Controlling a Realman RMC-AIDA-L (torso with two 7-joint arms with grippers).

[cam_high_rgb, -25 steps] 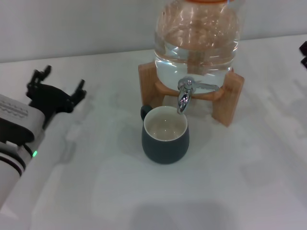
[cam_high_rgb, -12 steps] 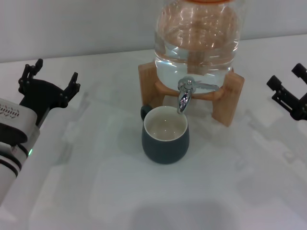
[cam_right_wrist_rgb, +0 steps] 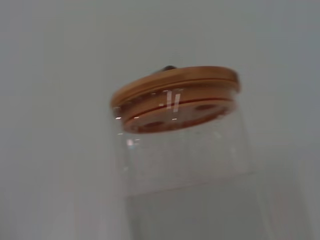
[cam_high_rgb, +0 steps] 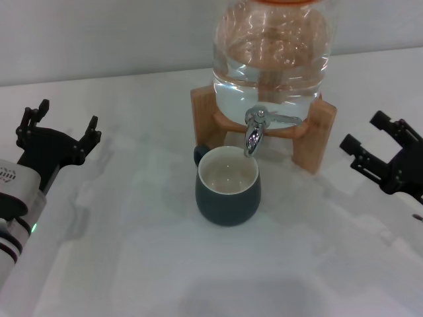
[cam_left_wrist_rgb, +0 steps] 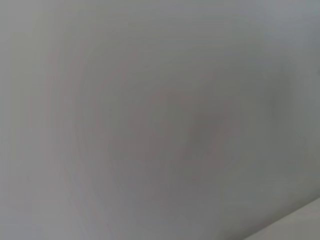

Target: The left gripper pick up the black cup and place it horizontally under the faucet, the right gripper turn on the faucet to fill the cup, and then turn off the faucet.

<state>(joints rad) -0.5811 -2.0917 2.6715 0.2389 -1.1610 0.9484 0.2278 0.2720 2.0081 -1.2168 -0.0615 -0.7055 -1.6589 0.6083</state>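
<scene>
Right gripper (cam_high_rgb: 380, 148) spread, beside faucet (cam_high_rgb: 254, 131) | black cup (cam_high_rgb: 228, 186) under spout | risk: lever missed, jar (cam_high_rgb: 271, 49) nudged

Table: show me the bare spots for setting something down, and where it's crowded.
Bare table lies in front of the cup, and between the cup and each open pincer, left and right. Crowded: cup directly under the faucet, against the wooden stand.

My left gripper (cam_high_rgb: 58, 129) has backed farther from the black cup (cam_high_rgb: 227, 187), jaws spread; my right gripper (cam_high_rgb: 379, 147) has come in toward the faucet (cam_high_rgb: 254, 130).
</scene>
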